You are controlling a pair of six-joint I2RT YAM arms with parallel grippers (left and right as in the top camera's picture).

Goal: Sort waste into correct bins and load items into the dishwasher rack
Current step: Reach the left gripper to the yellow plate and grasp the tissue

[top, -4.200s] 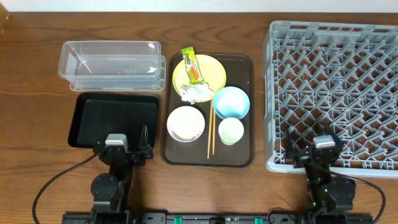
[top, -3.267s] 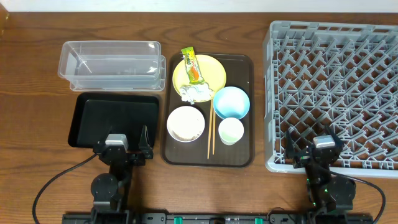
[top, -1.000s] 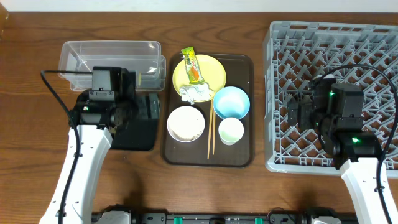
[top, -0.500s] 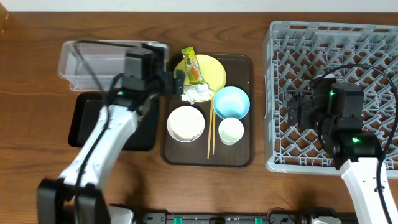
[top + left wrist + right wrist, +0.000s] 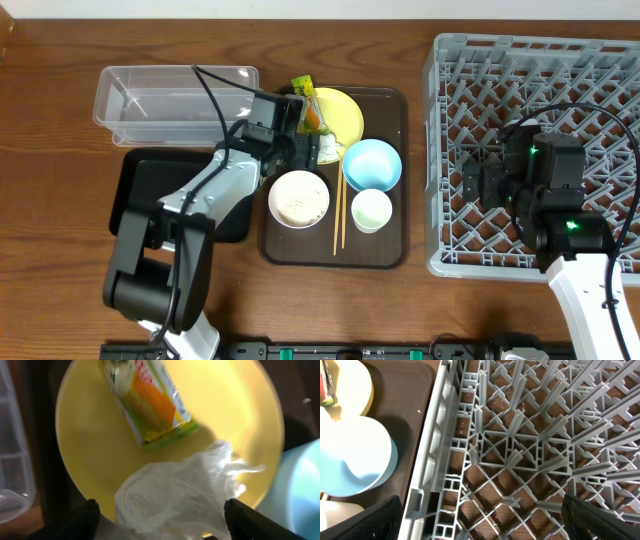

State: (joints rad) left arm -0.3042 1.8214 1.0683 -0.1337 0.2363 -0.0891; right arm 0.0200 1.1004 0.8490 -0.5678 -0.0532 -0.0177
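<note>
My left gripper (image 5: 308, 148) is open over the yellow plate (image 5: 340, 112), its fingers either side of the crumpled white tissue (image 5: 175, 497). The green-and-orange wrapper (image 5: 150, 402) lies on the plate (image 5: 95, 455) just beyond. The white bowl (image 5: 298, 200) holds beige crumbs. The light blue bowl (image 5: 372, 164), pale cup (image 5: 371, 211) and chopsticks (image 5: 338, 215) sit on the brown tray (image 5: 395, 250). My right gripper (image 5: 478, 180) is open above the left part of the grey rack (image 5: 560, 60), also shown in the right wrist view (image 5: 530, 445). The clear container (image 5: 150, 100) and black tray (image 5: 140, 190) lie left.
The blue bowl's rim (image 5: 355, 460) and the brown tray (image 5: 420, 390) show beside the rack wall in the right wrist view. The left arm stretches across the black tray. Bare wooden table lies in front of the trays.
My left arm has swung forward and right, from over the black tray to the yellow plate, lowering around the tissue. My right arm moved forward over the rack earlier and now holds still.
</note>
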